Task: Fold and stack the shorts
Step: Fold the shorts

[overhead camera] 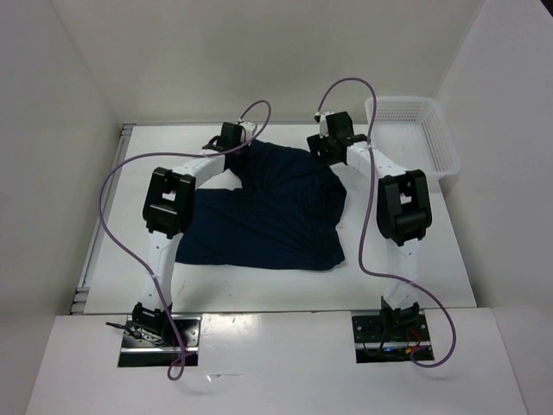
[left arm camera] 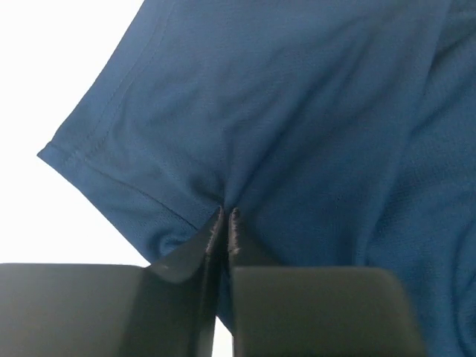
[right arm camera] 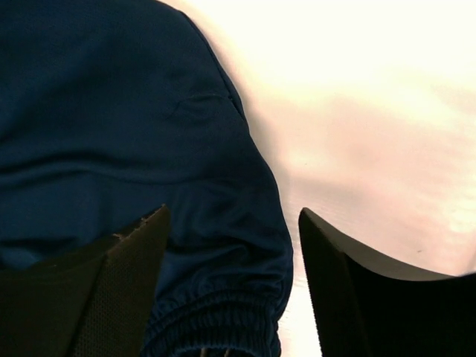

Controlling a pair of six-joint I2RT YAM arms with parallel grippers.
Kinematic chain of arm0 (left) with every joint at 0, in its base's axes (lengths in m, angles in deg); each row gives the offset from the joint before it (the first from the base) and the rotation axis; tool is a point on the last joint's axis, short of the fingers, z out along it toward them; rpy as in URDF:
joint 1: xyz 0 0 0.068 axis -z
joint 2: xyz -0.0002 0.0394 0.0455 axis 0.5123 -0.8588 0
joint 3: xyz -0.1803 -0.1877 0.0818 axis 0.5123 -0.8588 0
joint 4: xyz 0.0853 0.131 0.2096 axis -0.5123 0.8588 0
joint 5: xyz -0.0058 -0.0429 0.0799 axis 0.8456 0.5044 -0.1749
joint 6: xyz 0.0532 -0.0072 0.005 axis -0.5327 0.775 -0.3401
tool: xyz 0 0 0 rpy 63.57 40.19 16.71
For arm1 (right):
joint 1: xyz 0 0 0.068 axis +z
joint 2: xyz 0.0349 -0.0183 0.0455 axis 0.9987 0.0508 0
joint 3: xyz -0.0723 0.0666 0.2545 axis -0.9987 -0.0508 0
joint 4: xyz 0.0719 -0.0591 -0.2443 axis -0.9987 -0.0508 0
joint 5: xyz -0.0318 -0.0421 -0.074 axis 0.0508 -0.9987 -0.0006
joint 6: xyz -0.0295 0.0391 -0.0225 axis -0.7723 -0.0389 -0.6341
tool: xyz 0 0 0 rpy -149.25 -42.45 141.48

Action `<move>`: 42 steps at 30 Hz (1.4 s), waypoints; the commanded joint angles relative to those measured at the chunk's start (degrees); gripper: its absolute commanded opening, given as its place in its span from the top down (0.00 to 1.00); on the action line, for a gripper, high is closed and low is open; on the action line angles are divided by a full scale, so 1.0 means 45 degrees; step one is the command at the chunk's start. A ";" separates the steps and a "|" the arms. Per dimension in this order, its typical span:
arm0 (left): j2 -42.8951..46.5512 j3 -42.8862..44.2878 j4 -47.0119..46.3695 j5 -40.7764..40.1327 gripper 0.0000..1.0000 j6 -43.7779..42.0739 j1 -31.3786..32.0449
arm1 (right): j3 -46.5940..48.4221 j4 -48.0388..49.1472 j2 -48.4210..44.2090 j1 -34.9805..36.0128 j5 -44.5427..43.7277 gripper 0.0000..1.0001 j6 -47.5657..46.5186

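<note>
A: Left side?
B: My left jaws are pinched tight on the shorts [left arm camera: 297, 111], just inside a hemmed corner.
A: Shorts where?
B: Spread on the white surface [overhead camera: 415, 259], between my two arms.
A: Right side?
B: My right jaws gape wide over the gathered waistband, gripping nothing.

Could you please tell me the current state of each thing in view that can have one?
shorts: lying rumpled, not neatly folded.
left gripper: shut, pinching the shorts at a hem.
right gripper: open, jaws wide over the shorts' edge.
basket: upright, apart from the shorts.
</note>
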 commanded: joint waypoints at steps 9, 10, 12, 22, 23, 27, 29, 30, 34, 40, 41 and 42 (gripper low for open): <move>0.3815 -0.4933 0.1927 -0.0665 0.98 -0.0080 -0.1189 | 0.0695 0.0816 0.1144 0.0000 0.0147 0.11 -0.0054; 0.4209 -0.5305 0.2083 -0.0665 0.92 -0.0080 -0.1189 | 0.0696 0.0816 0.1145 0.0000 0.0148 0.11 -0.0054; 0.5164 -0.5950 0.2609 -0.0141 0.66 -0.0080 -0.1035 | 0.0580 0.0699 0.1145 0.0136 0.0148 0.11 -0.0171; 0.3222 -0.0822 0.2378 0.1521 0.32 -0.0080 -0.0898 | -0.1411 0.0152 -0.1099 0.0137 0.0246 0.11 -0.1420; 0.2309 0.0189 0.2494 0.1522 0.32 -0.0080 -0.0896 | -0.1587 0.0036 -0.1237 0.0137 0.0246 0.11 -0.1421; 0.0252 0.2403 0.3159 0.1659 0.31 -0.0080 -0.0526 | -0.2271 -0.0100 -0.1707 0.0254 0.0246 0.11 -0.1849; -0.0491 0.2854 0.3159 0.1776 0.29 -0.0080 -0.0390 | -0.2468 -0.0102 -0.2037 0.0254 0.0246 0.11 -0.1968; -0.0687 0.3204 0.3159 0.1776 0.29 -0.0080 -0.0253 | -0.2584 -0.0237 -0.2039 0.0254 0.0246 0.11 -0.1968; -0.1799 0.4161 0.3548 0.1776 0.28 -0.0080 -0.0135 | -0.2819 -0.0356 -0.2312 0.0254 0.0694 0.11 -0.2085; -0.2369 0.4381 0.3978 0.1659 0.39 -0.0080 0.0255 | -0.3170 -0.0492 -0.2566 0.0254 0.0812 0.11 -0.2357; -0.2369 0.4224 0.3979 0.1659 0.43 -0.0080 0.0372 | -0.3171 -0.0608 -0.2566 0.0254 0.0812 0.11 -0.2358; -0.2233 0.3856 0.4115 0.1814 0.49 -0.0080 0.0373 | -0.3171 -0.0609 -0.2566 0.0254 0.0812 0.11 -0.2358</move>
